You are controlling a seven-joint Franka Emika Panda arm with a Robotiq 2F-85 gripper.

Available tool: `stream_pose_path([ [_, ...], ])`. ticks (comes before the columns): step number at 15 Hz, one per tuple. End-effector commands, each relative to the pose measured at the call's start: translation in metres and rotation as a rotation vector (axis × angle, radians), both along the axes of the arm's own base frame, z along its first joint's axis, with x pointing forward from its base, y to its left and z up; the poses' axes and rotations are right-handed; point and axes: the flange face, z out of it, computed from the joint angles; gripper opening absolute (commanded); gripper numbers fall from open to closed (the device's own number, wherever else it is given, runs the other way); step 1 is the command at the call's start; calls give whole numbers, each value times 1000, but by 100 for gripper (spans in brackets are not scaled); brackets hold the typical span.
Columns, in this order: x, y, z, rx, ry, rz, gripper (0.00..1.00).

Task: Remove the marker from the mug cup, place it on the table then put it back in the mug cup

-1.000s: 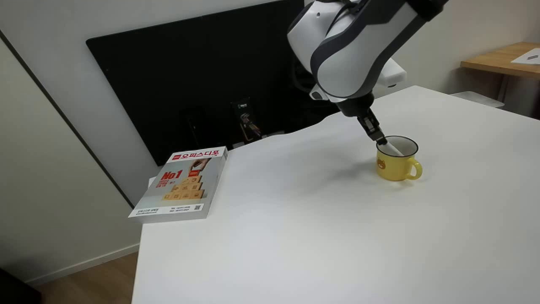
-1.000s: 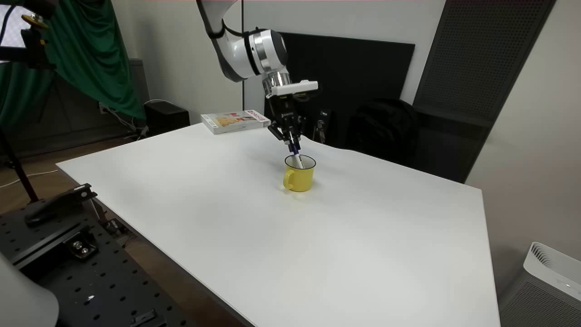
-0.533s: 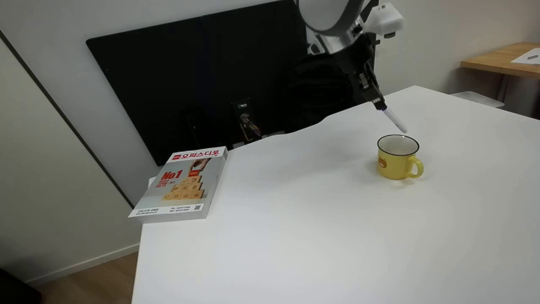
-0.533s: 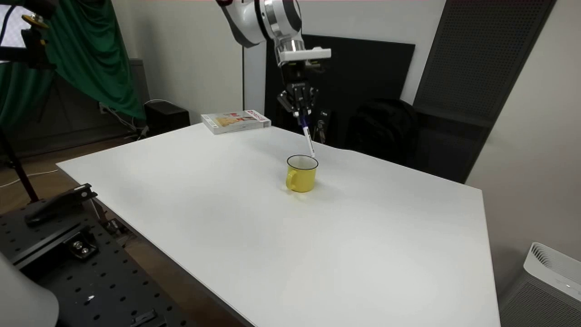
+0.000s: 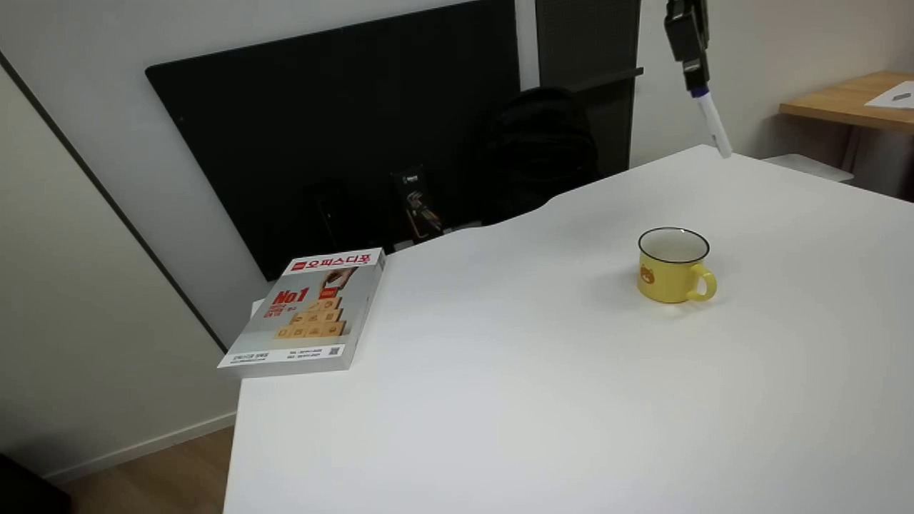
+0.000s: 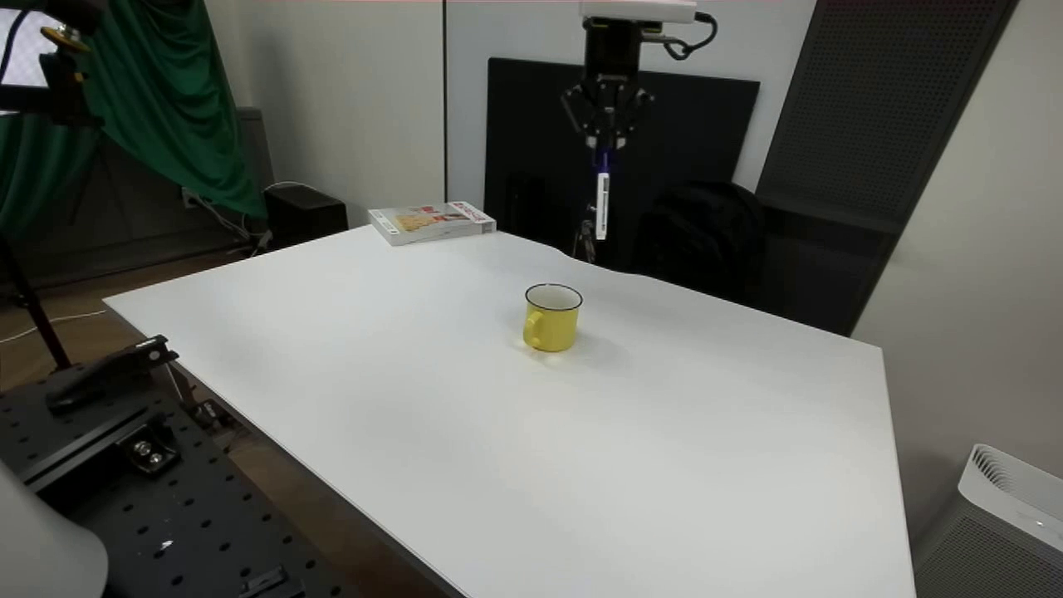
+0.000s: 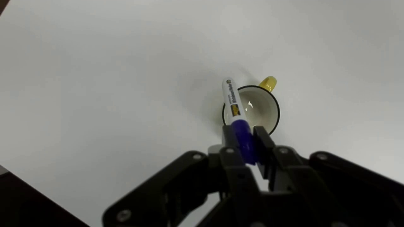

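A: Black two-finger gripper (image 7: 244, 135), status?
B: Pinched narrow on slim white blue-capped marker (image 7: 237, 116), at the capped end.
A: Axis?
B: In line with gripper, nearer upright than flat in both exterior views, free end down. Outside round yellow dark-rimmed mug (image 5: 671, 275), well above plain white flat table (image 5: 500, 400).
A: Next?
B: Probably set-down. Needs tipping flat first; released on end, likely to topple and roll.

You read red "No1" and "오피스디포" on the thick grey-and-white book (image 5: 307, 314); lettering on the blue-capped white marker (image 7: 238, 117) is blurred.
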Motion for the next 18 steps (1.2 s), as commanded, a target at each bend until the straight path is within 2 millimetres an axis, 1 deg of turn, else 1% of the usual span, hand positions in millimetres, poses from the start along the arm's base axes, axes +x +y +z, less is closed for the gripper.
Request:
stream_pose_path([
  [1,-30,-69,-7,68,4,-190,5],
  [3,-44,-109,-29,110,12,-286,5],
  [4,-51,-124,-42,124,17,-336,5],
  [5,-58,-138,-59,137,33,-386,5],
  [7,-74,-159,-87,150,58,-461,5],
  [10,-94,-177,-129,138,109,-532,5],
  [13,-106,-188,-163,116,165,-587,5],
  [15,-112,-192,-181,100,194,-617,5],
  [18,-117,-194,-200,81,223,-646,5],
])
